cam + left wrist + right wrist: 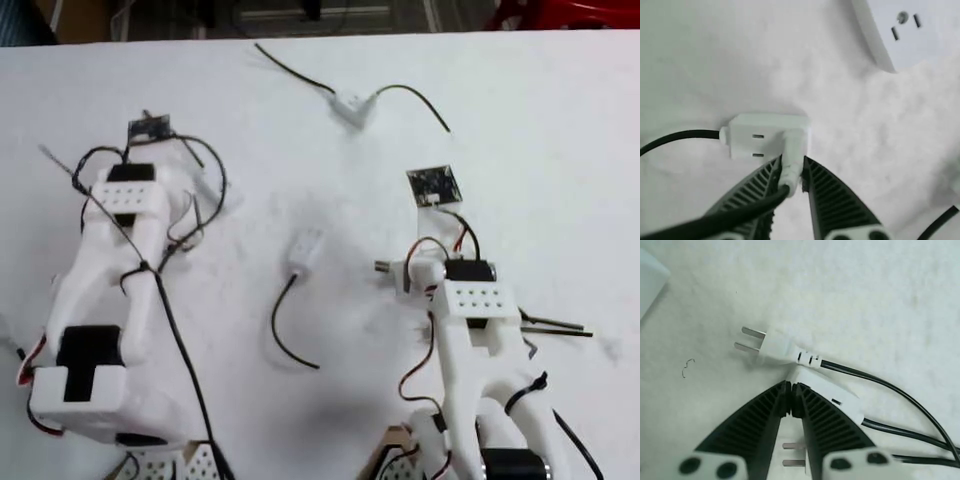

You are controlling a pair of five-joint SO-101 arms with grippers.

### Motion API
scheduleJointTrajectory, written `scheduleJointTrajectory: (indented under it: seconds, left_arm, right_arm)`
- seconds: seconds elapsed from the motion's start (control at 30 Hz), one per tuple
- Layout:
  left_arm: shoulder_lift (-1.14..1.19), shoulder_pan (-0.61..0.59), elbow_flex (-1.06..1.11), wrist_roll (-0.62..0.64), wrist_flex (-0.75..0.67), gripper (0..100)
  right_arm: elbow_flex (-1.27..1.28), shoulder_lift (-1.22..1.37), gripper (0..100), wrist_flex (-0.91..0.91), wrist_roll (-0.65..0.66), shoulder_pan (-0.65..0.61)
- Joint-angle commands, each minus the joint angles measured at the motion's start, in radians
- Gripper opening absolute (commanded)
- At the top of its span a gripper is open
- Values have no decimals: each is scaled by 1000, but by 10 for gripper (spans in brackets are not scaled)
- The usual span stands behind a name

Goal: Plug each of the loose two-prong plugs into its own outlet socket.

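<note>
In the left wrist view a white outlet block [765, 136] with a black cord lies on the table. A white plug [794, 150] sits in its end socket. My left gripper [792, 172] is shut on that plug, one ribbed finger on each side. Another white outlet [900, 30] lies farther off. In the right wrist view my right gripper [790, 392] is shut, its tips together with nothing between them. Just past the tips lies a loose two-prong plug [775, 350] flat on the table. A white outlet block lies beside one finger. More prongs [792, 452] show under the fingers.
In the high view two white sockets with black cords, one socket [305, 250] mid-table and another socket [350, 103] farther back, lie between the arms. Black plug cords [900, 400] trail away beside the right arm [480, 330]. The left arm [115, 270] stands at the table's left with loose wiring around it.
</note>
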Motion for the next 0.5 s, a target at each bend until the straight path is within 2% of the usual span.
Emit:
scheduleJointTrajectory:
  seconds: [0.0,0.2,0.3,0.47]
  left_arm:
    - [-7,-12,-5,9,-9,25]
    - [8,-16,17,9,-31,25]
    - [68,-16,32,6,-81,25]
    - [160,-18,-18,2,-69,28]
  right_arm:
    - [-5,-35,20,-15,-2,-7]
    - [-5,-35,20,-15,-2,-7]
    - [-2,-35,20,-15,-2,-7]
    - [-2,-35,20,-15,-2,-7]
